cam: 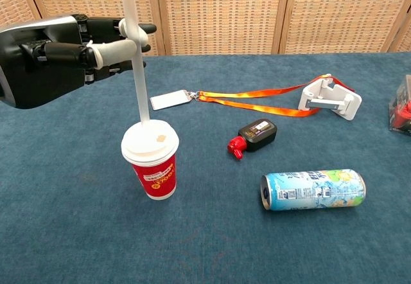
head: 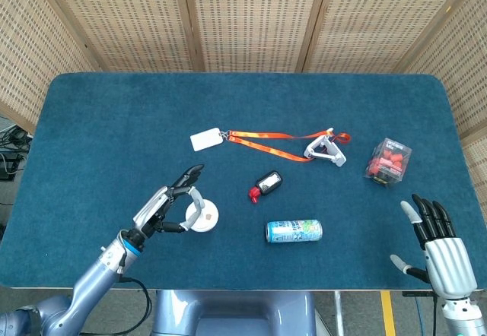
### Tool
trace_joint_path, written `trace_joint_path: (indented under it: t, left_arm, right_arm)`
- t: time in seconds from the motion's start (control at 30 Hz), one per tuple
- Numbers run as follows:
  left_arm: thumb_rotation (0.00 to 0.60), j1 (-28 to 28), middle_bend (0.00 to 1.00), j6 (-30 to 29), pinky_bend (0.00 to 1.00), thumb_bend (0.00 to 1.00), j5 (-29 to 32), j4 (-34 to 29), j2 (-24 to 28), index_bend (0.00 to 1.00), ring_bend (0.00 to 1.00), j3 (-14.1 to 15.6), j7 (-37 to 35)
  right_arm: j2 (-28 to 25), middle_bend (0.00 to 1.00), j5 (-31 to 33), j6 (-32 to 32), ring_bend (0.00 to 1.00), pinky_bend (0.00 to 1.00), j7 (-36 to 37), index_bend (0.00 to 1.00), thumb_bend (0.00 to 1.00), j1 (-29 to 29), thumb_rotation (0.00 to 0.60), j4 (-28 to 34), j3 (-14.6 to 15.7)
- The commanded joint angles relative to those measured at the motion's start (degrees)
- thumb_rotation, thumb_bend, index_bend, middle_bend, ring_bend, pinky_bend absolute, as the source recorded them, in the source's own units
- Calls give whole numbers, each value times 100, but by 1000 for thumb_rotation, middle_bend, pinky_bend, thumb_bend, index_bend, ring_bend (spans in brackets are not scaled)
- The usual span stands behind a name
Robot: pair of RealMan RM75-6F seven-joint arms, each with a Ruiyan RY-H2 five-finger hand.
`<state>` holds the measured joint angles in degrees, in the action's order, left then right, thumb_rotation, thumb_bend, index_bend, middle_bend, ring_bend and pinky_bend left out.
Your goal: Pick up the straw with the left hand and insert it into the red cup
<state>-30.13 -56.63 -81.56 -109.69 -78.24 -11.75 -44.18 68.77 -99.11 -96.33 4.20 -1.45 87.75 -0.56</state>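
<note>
The straw [cam: 135, 59] is being pinched by the left hand [cam: 58, 49] between a thumb and a finger, and it's being held pretty much upright, tilted just a bit. Its lower tip is sitting right at the white lid of the red cup [cam: 151, 160], near the lid's back-left edge; whether it's actually gone through the lid can't be told from either view. In the head view the left hand [head: 163, 208] is being held just left of the cup [head: 202, 216], with its fingers [head: 189, 176] stretched out over it.

The right hand [head: 445, 252] is being kept raised at the near right corner of the tabletop [head: 114, 115], fingers spread apart and nothing held in them.

Other stuff being left alone on the blue tabletop: a drink can [cam: 313, 189] lying on its side right of the cup, a small black bottle with a red cap [cam: 253, 135] behind that, an orange lanyard [cam: 257, 101] with a white card [cam: 170, 99] on one end and a white clip thing [cam: 331, 97] on the other, and a clear box of red pieces [head: 388, 161] over on the right.
</note>
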Motion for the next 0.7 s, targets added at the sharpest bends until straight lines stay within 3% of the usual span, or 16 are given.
trace_joint_path:
  t: [0.03,0.7]
  left_arm:
    - [600,-55,0,32,0,450,112,86,-45,639,0,-23,23]
    - [600,-252,0,151,0,450,387,438,-375,642,0,-3,62]
  right_arm:
    - [1,0,-1,0,0,0,-6,96,53,0,600,1,0]
    - [10,0,-21,-4,0,0,-38,96,53,1,600,-3,8]
